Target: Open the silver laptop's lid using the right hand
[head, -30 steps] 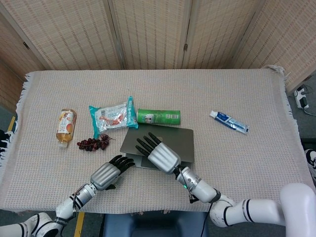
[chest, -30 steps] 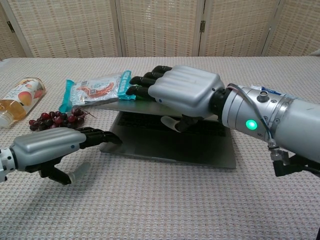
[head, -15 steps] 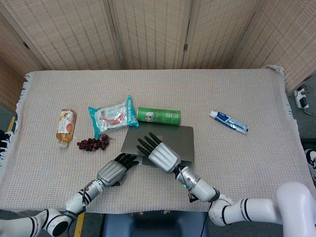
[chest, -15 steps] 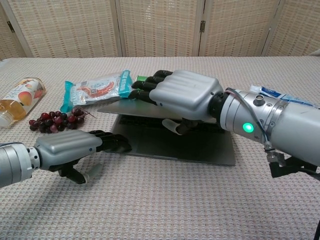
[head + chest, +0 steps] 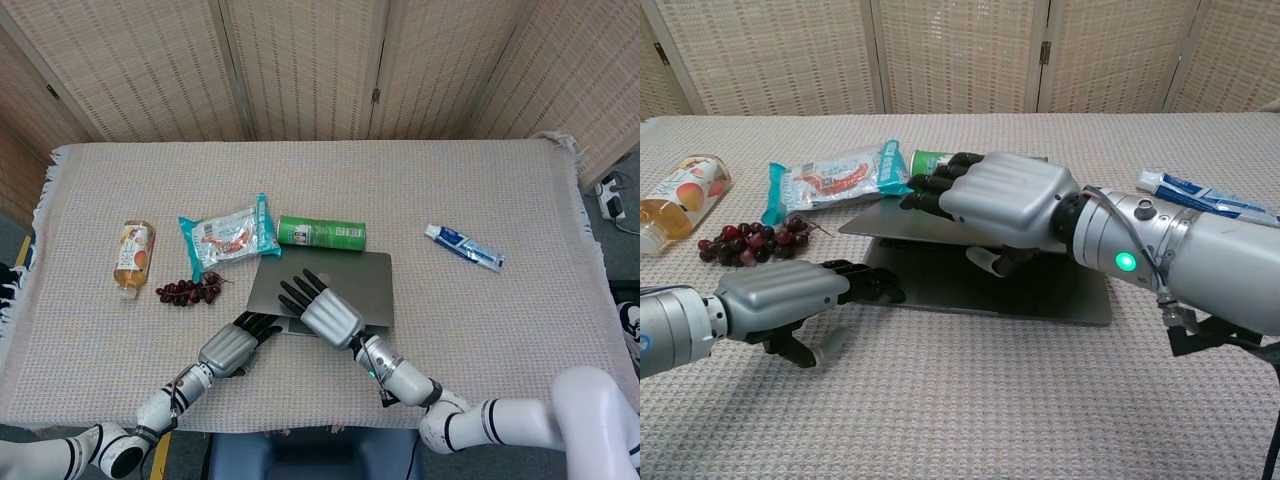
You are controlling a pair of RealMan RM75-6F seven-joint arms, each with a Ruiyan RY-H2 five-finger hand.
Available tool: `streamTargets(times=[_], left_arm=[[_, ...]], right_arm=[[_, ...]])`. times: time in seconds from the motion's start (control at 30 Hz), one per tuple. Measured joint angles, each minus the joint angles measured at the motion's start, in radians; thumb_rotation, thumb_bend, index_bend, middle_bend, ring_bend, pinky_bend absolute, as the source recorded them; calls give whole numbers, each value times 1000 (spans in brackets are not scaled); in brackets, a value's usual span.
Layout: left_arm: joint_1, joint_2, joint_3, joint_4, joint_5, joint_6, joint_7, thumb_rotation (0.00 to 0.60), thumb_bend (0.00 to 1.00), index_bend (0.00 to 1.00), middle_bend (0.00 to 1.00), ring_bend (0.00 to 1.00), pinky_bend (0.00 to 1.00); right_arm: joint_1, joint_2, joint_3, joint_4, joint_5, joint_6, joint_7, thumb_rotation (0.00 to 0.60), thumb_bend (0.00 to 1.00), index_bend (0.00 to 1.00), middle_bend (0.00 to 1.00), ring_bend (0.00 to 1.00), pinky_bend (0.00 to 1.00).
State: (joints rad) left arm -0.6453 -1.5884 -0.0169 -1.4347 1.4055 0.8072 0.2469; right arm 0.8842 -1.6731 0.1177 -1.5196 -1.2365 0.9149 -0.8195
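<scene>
The silver laptop [image 5: 985,285] is sitting near the front edge of the cloth-covered table [image 5: 480,330], directly ahead of the robot and between its two hands, with its long side running left to right and its hinge facing away toward the green can [image 5: 321,235]. The right hand [image 5: 1005,195] is lying across the lid [image 5: 905,222], dark fingers stretched flat over its top toward the far left corner and thumb tucked beneath the raised front edge, so the lid is being pinched between them and is standing partly lifted, with a dark wedge of keyboard showing underneath. The left hand [image 5: 780,300] is resting on the table at the laptop's front left corner, its fingertips touching the base, fingers extended and gripping nothing. Of the two, the right hand is the nearer to the lid and is already on it. Judging from this, the lift appears to call for swinging the front edge up and back, away from the robot.
</scene>
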Motion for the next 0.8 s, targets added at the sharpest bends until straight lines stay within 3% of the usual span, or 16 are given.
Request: streamTargets(times=[0.33,0.8], left_arm=[[-8,4,9,-9,-17,5,8,600,736,131,103,0,0],[-17,9,22,-26,-24,16,19,600,735,134,103,0,0]], right_arm=[[15,-8,24,34,37,4,4,600,576,0,0,0,0],[56,85,147,22,140,27,33,600,576,0,0,0,0]])
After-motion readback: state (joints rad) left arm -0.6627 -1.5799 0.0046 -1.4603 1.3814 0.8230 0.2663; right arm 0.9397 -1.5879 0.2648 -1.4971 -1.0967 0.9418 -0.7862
